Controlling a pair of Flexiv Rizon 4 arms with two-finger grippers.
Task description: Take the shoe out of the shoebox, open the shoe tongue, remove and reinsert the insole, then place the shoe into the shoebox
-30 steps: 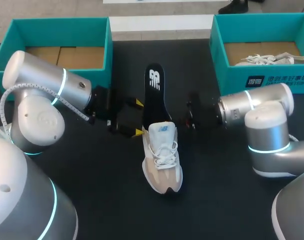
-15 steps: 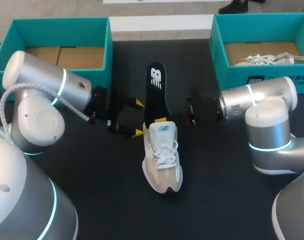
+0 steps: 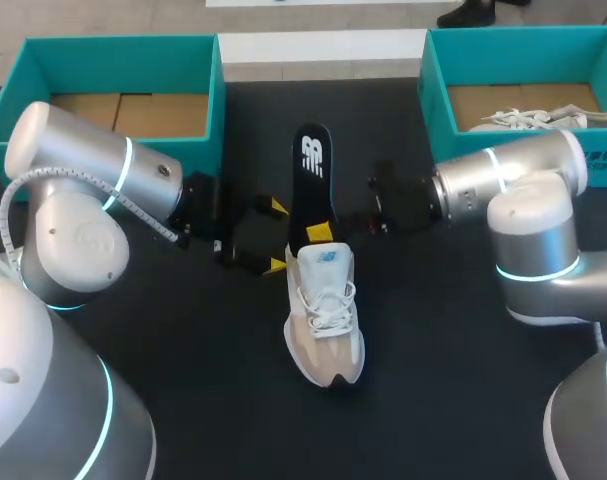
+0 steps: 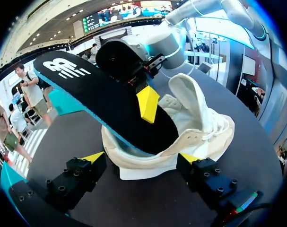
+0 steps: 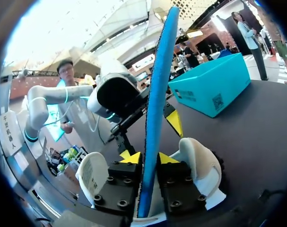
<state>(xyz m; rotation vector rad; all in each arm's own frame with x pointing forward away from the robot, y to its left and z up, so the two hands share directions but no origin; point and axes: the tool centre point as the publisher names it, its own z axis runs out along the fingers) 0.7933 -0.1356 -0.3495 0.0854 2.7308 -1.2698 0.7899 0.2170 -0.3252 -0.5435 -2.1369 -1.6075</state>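
Shoe: mid counter, toe toward me, tongue up; out of box.
Insole: front end in shoe's mouth, rest sticks out past heel.
R tool: clamped on insole edge, close to shoe opening.
L tool: spread wide, holds nothing; heel just ahead betw. fingers, contact can't tell.
Risk 1: shoe likely unpinned, so my push on insole may skid or tip it.
Risk 2: steep angle, so insole may buckle or snag collar/tongue.
Risk 3: thin edge grip, so insole may twist or slip out.
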